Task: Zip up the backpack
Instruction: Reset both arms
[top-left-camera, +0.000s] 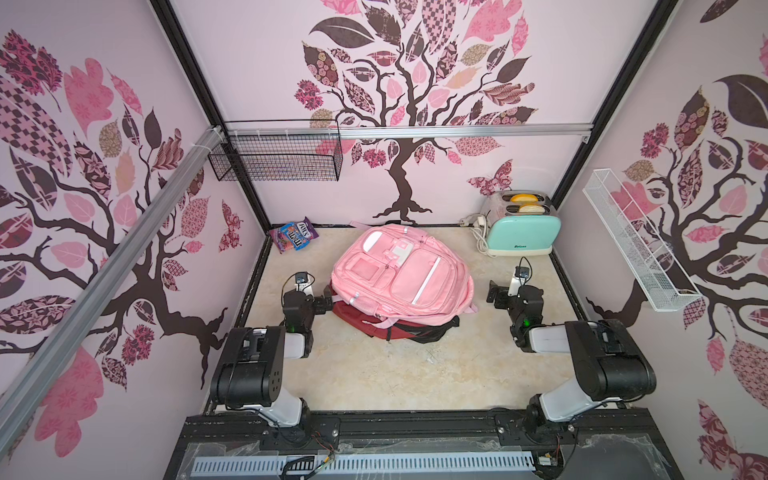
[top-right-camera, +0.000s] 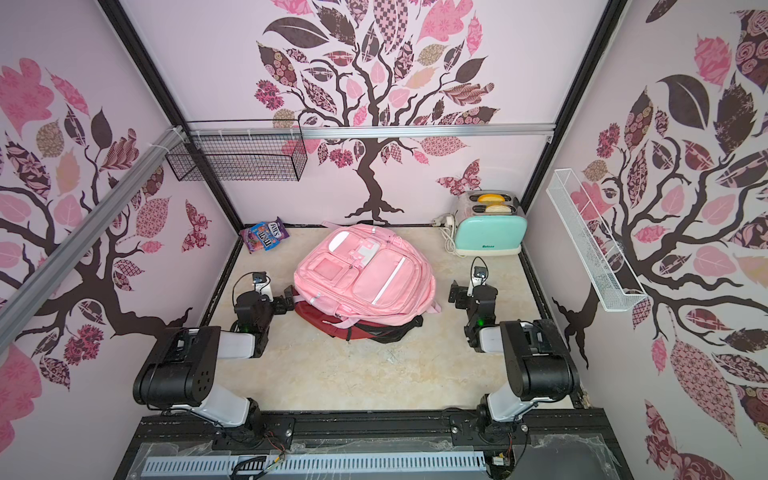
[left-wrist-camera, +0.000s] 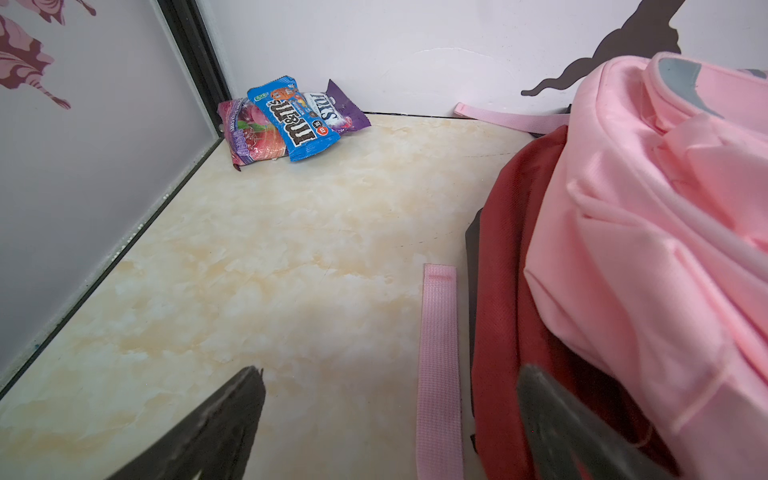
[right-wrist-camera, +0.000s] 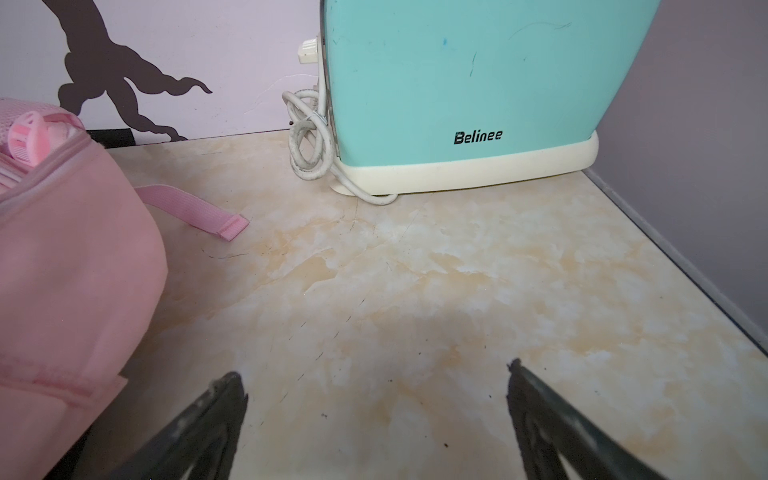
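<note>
The pink backpack (top-left-camera: 401, 276) lies front pockets up near the middle of the table (top-left-camera: 374, 374), a little toward 12 o'clock, resting on a dark red bag (top-left-camera: 361, 318) whose edge shows from under it toward 6 and 7 o'clock. Whether its main zipper is open or closed cannot be told from these views. The left gripper (top-left-camera: 326, 301) sits low at 9 o'clock of the backpack, its fingers spread wide with nothing between them but table and a loose pink strap (left-wrist-camera: 438, 365). In the left wrist view one finger (left-wrist-camera: 582, 436) is just beside the red bag; whether it touches cannot be told. The right gripper (top-left-camera: 494, 296) sits at 3 o'clock of the backpack, apart from it, its fingers (right-wrist-camera: 208, 424) also wide apart and holding nothing, over bare table. A mint-green toaster (top-left-camera: 521, 235) with bread in its slots stands in the corner at 1 o'clock, its white cord (right-wrist-camera: 309, 137) coiled just beside it. Candy packets (top-left-camera: 293, 235) lie in the corner at 11 o'clock. A black wire basket (top-left-camera: 276, 156) hangs on the back wall, and a white wire basket (top-left-camera: 636, 241) hangs on the wall at 3 o'clock.
</note>
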